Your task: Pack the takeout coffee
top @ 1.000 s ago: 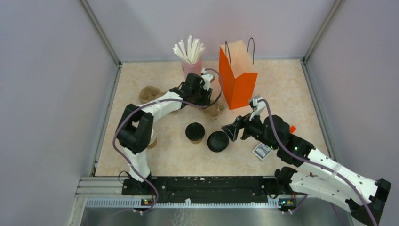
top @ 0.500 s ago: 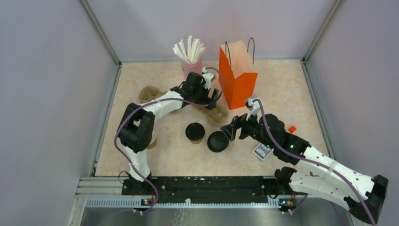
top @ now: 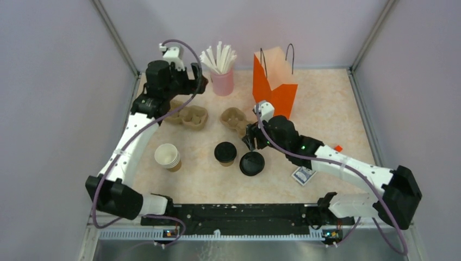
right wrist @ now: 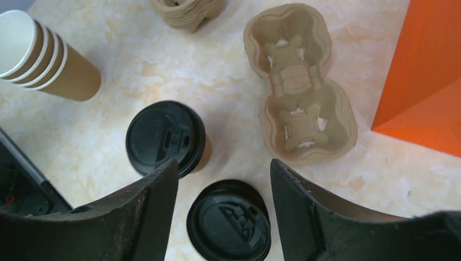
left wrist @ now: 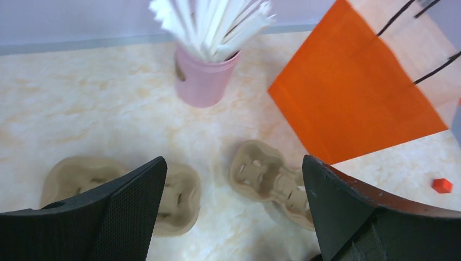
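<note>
The takeout coffee [top: 225, 152] is a short brown cup with a black sip lid, standing mid-table and also showing in the right wrist view [right wrist: 166, 137]. A separate flat black lid [top: 251, 162] lies just to its right. My right gripper [top: 251, 140] hovers open above this flat lid [right wrist: 229, 220], its jaws either side of it and holding nothing [right wrist: 224, 166]. The orange bag [top: 274, 89] stands upright at the back. My left gripper [top: 195, 80] is raised at the back left, open and empty [left wrist: 234, 160].
Two pulp cup carriers [top: 187, 116] [top: 235, 119] lie behind the coffee. A pink cup of white straws [top: 221, 76] stands left of the bag. Stacked lidless paper cups [top: 167, 156] lie at the left. A small card [top: 303, 174] and an orange cube [top: 338, 148] sit at the right.
My left gripper opened, let go of the right-hand carrier and swung up to the back left. My right gripper moved left over the flat lid and its jaws narrowed a little.
</note>
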